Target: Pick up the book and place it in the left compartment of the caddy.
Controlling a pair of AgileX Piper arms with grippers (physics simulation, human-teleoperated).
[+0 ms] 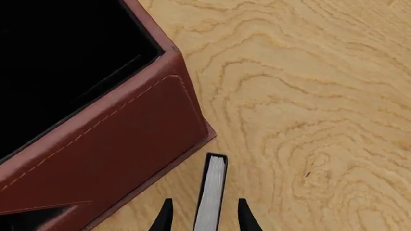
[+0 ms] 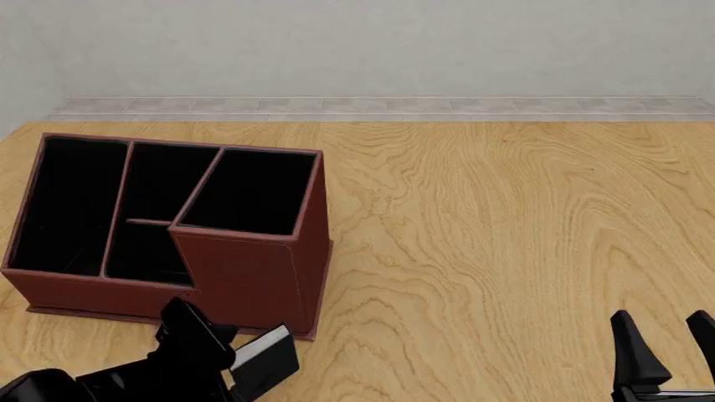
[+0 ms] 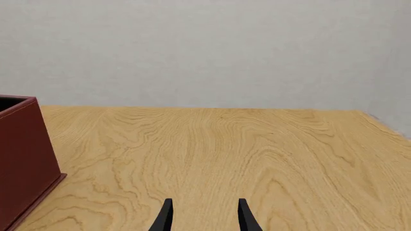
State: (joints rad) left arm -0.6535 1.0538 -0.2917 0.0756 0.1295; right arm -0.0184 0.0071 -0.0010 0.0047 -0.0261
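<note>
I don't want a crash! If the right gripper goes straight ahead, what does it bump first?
Probably nothing soon. The right gripper points over bare table toward the far wall; the caddy sits off to its side.

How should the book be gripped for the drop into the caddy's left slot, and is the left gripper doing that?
Judging by the left wrist view, yes. The book is thin, so pinch across its two flat covers, fingers on either side. The left gripper straddles it that way, white page edge facing the camera and one end projecting forward, ready to enter the narrow left compartment edge-on.
</note>
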